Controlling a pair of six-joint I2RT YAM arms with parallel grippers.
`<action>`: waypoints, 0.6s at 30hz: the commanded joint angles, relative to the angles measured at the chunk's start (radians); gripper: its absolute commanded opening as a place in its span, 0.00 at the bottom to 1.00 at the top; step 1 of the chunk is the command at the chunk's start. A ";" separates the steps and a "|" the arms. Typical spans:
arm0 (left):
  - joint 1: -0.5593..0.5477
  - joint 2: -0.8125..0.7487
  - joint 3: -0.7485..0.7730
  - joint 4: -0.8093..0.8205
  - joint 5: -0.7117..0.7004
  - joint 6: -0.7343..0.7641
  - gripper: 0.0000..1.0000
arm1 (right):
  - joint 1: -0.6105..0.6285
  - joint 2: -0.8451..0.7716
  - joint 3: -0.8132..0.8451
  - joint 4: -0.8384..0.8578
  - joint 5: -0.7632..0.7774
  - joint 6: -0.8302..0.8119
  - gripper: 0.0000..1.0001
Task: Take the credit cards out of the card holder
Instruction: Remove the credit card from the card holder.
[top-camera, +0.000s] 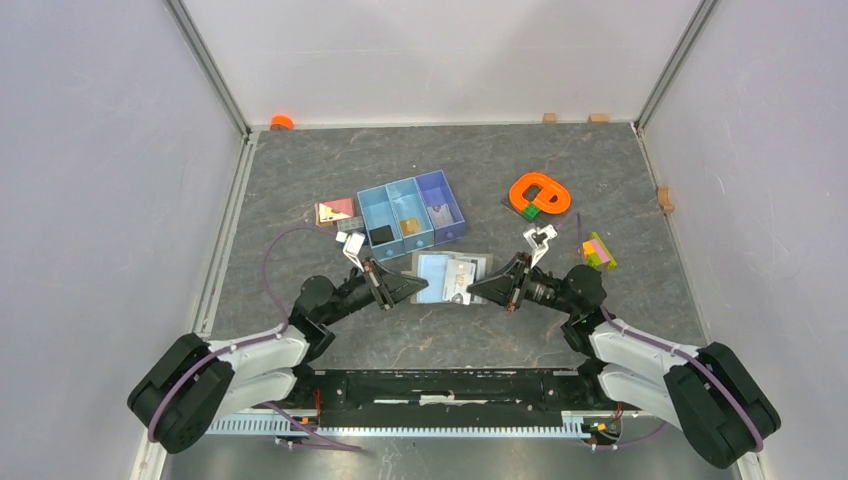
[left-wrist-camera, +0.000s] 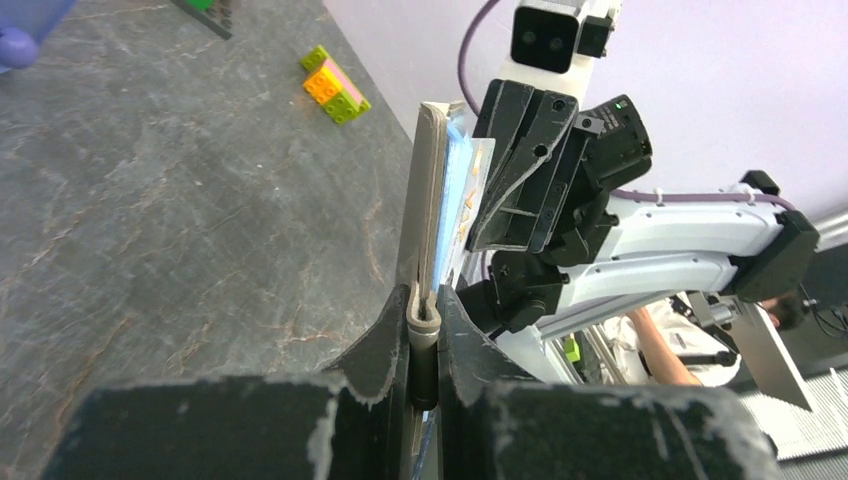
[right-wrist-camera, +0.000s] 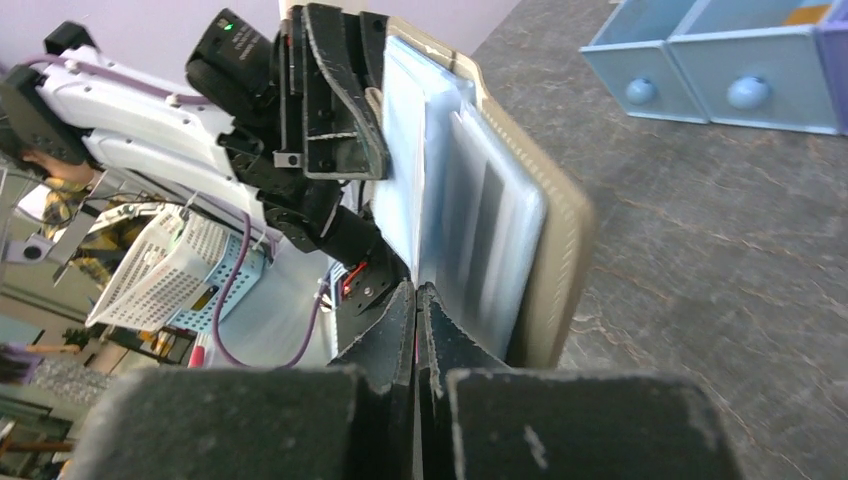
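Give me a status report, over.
Left gripper shut on card holder edge. Right gripper shut at its inner sleeves, what it pinches unclear. Nothing in the way.

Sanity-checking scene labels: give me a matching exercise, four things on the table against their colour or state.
Things:
1. wallet
2. tray
3. plastic loop
4. toy bricks

Colour or state:
A. blue and purple
B. orange
C. open, pale blue-grey inside showing
D. yellow, pink and green

Pairs: 1-C, 2-A, 3-B, 4-D
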 joint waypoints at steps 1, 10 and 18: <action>0.017 -0.059 0.011 -0.103 -0.091 0.026 0.02 | -0.035 0.018 -0.014 -0.005 0.013 0.000 0.00; 0.021 -0.111 0.026 -0.242 -0.147 0.054 0.02 | -0.068 0.110 -0.019 0.073 -0.016 0.052 0.00; 0.021 -0.106 0.042 -0.311 -0.186 0.072 0.02 | -0.078 0.160 -0.002 0.073 -0.020 0.051 0.00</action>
